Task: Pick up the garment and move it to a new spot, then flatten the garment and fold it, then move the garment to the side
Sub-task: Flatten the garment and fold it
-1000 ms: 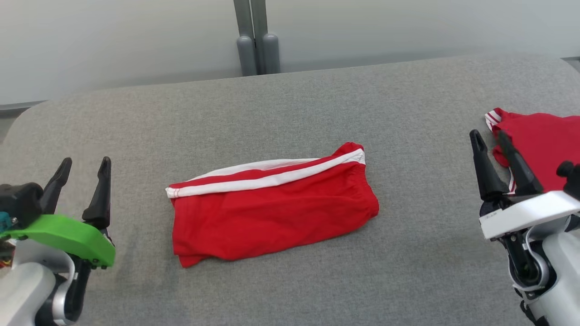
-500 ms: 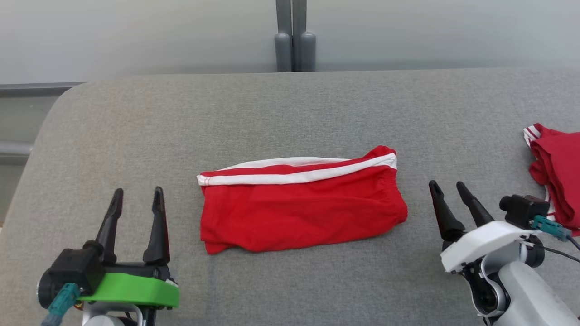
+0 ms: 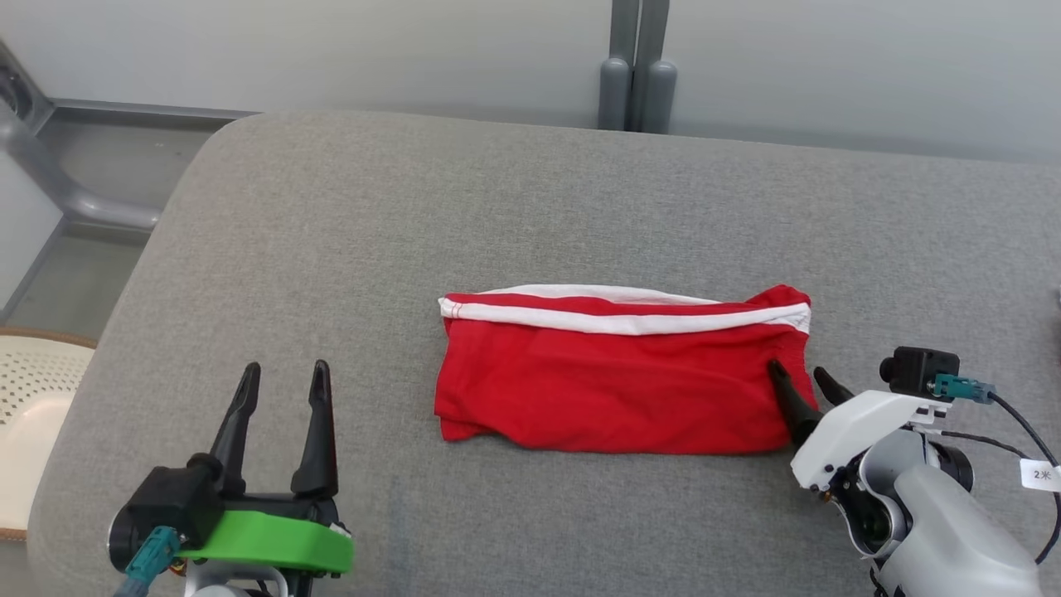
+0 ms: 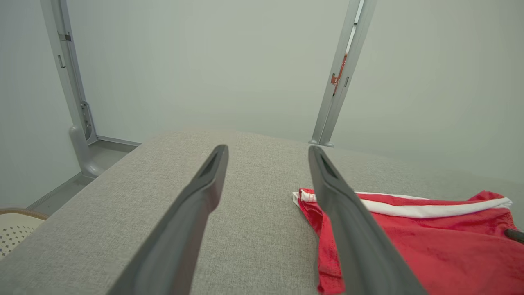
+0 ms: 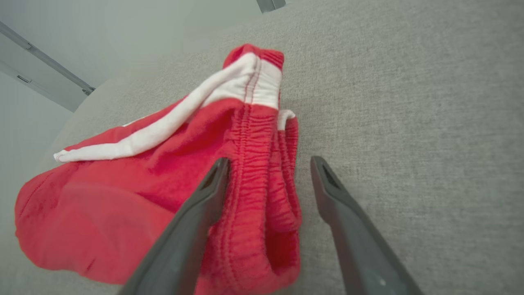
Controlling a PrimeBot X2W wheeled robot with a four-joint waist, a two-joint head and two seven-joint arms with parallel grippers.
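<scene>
You've got soft matt red cloth shorts (image 3: 613,390) lying on a coarse woven grey table cover; your left gripper (image 3: 286,367) shows smooth matt dark fingers (image 3: 317,431).

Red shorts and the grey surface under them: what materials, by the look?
Red shorts: soft matte knit, likely cotton or polyester jersey; it creases limply, and the waistband shows elastic gathers. Grey surface: woven, heathered upholstery-type cloth, matte; its fine weave grain shows in the wrist views. Fibre cannot be told.
</scene>
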